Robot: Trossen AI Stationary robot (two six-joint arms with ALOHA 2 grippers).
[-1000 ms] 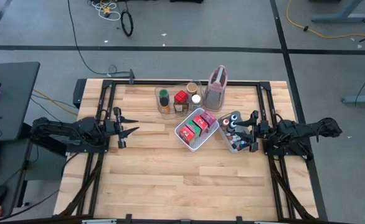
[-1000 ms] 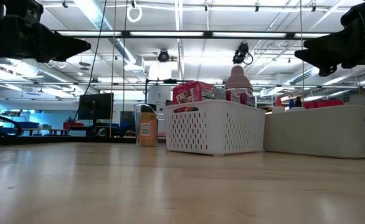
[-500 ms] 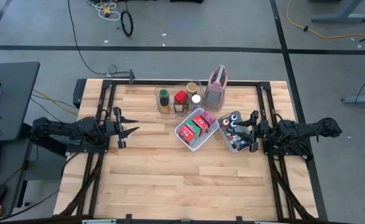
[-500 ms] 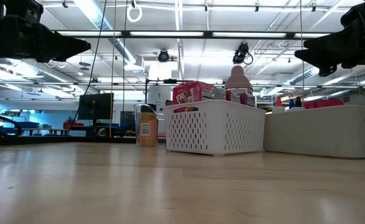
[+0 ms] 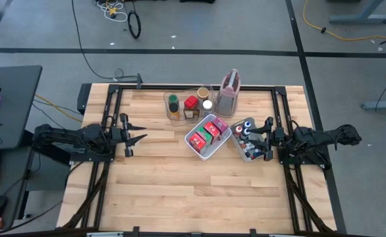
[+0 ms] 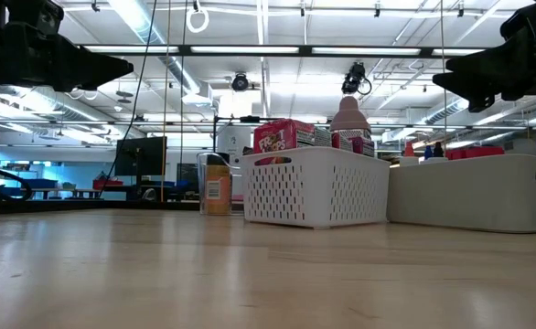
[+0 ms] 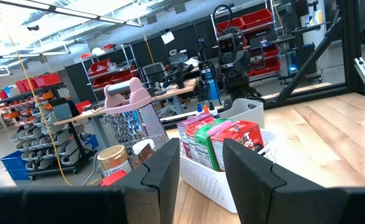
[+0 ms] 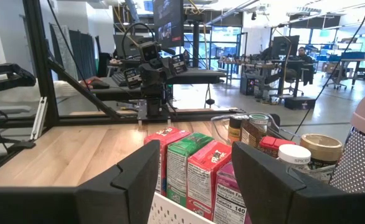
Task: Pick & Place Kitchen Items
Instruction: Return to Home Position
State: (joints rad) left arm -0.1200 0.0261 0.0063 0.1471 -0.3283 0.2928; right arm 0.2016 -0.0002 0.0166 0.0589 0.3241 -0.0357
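My left gripper [image 5: 142, 132] is open and empty above the table's left side, its fingers pointing toward the table's right; its wrist view shows the gap [image 7: 200, 165]. My right gripper [image 5: 251, 139] is open and empty over the grey tray [image 5: 240, 150] of tiny coloured-cap bottles [image 5: 246, 128], its fingers pointing toward the table's left [image 8: 196, 158]. Red, green and pink packets [image 5: 209, 131] stand upright in the white mesh basket [image 5: 199, 149]. Spice jars [image 5: 191, 104] stand in the clear bin [image 5: 168, 110].
A pinkish jug with a grater-like body [image 5: 228, 93] stands behind the basket, near the table's far edge. Bare wood lies across the near half of the table [image 5: 193, 191] and between my left gripper and the basket. Black frame rails [image 5: 110, 118] run along the table's sides.
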